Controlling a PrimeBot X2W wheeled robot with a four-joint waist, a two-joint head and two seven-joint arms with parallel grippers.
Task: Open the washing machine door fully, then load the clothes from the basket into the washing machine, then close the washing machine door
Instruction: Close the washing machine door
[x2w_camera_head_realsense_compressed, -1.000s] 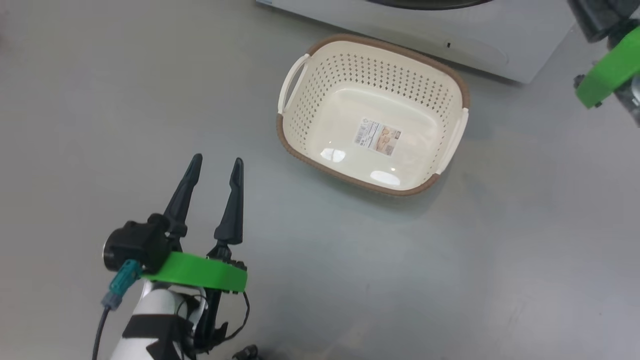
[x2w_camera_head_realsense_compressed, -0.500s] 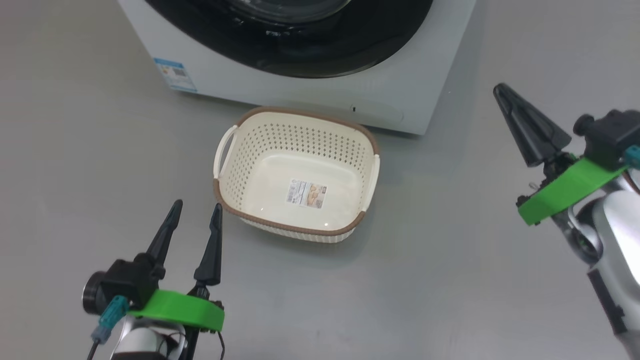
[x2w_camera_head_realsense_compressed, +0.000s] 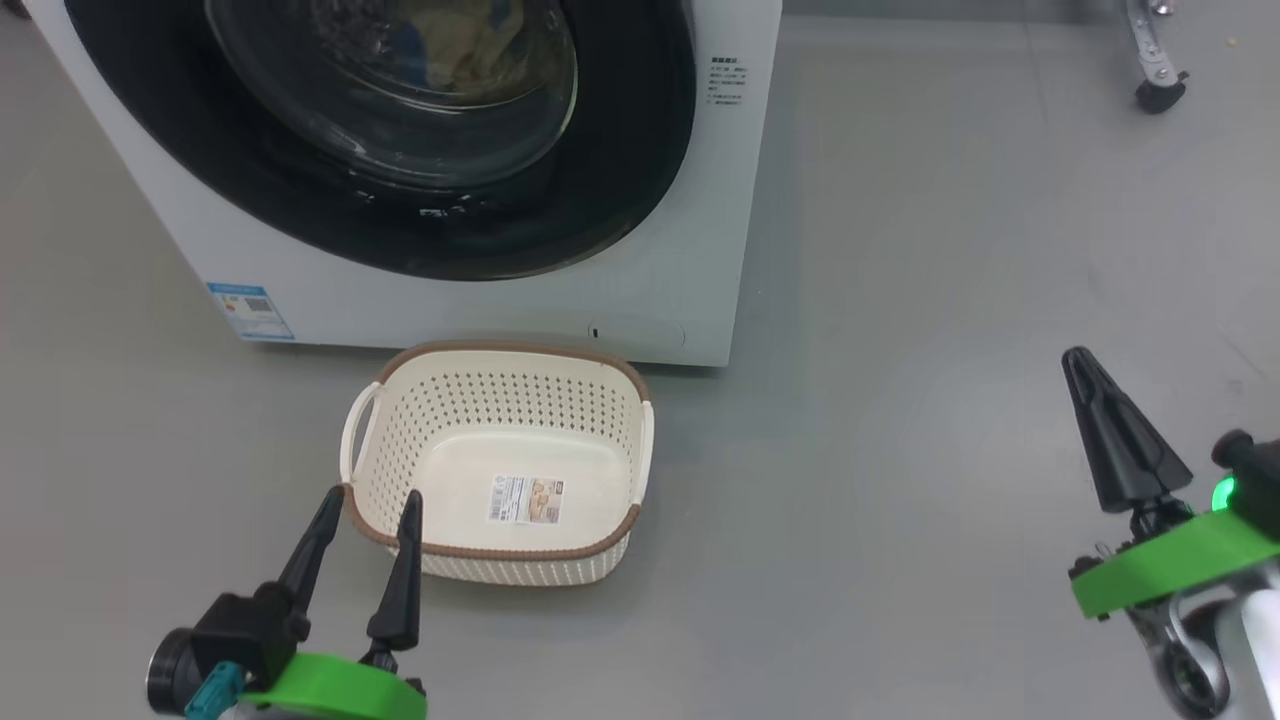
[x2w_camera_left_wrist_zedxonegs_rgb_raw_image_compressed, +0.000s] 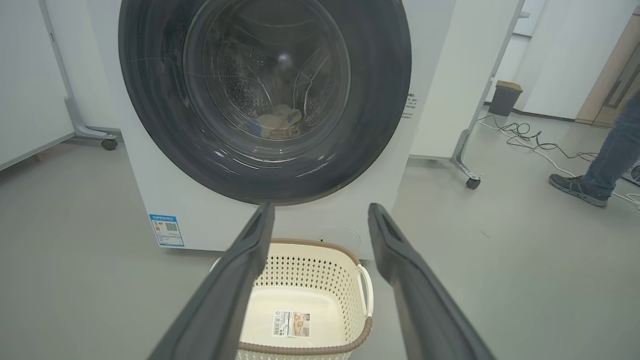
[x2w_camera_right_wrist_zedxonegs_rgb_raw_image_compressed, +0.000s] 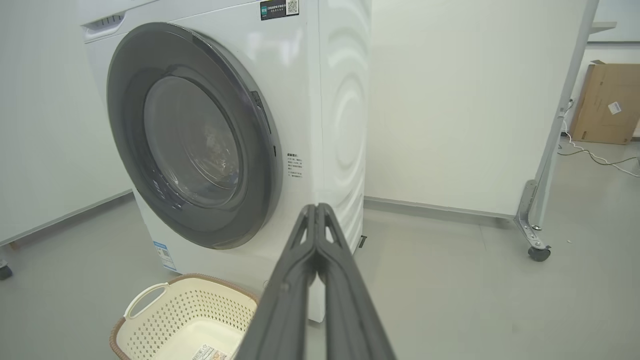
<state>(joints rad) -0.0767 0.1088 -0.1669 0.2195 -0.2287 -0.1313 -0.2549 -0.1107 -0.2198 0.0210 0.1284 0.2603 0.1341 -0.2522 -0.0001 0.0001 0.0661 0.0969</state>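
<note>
— Where are the clothes (x2w_camera_left_wrist_zedxonegs_rgb_raw_image_compressed: 277, 122)?
— Inside the washing machine (x2w_camera_head_realsense_compressed: 480, 300), behind the glass of the shut washing machine door (x2w_camera_head_realsense_compressed: 620, 150), well apart from either arm.
— And the basket (x2w_camera_head_realsense_compressed: 510, 349)?
— On the floor (x2w_camera_head_realsense_compressed: 900, 450), just in front of the machine. The left gripper (x2w_camera_head_realsense_compressed: 370, 495), fingers spread and holding nothing, hovers at its near left corner. The right gripper (x2w_camera_head_realsense_compressed: 1078, 358), clenched on nothing, is well off to its right.

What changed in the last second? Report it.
The head camera tilted up, bringing the washing machine and its shut door into view; the things themselves did not shift. The right gripper, shut, drew back from beside the machine. Nothing was grasped or released. The basket stayed empty on the floor; the left gripper stayed open.
</note>
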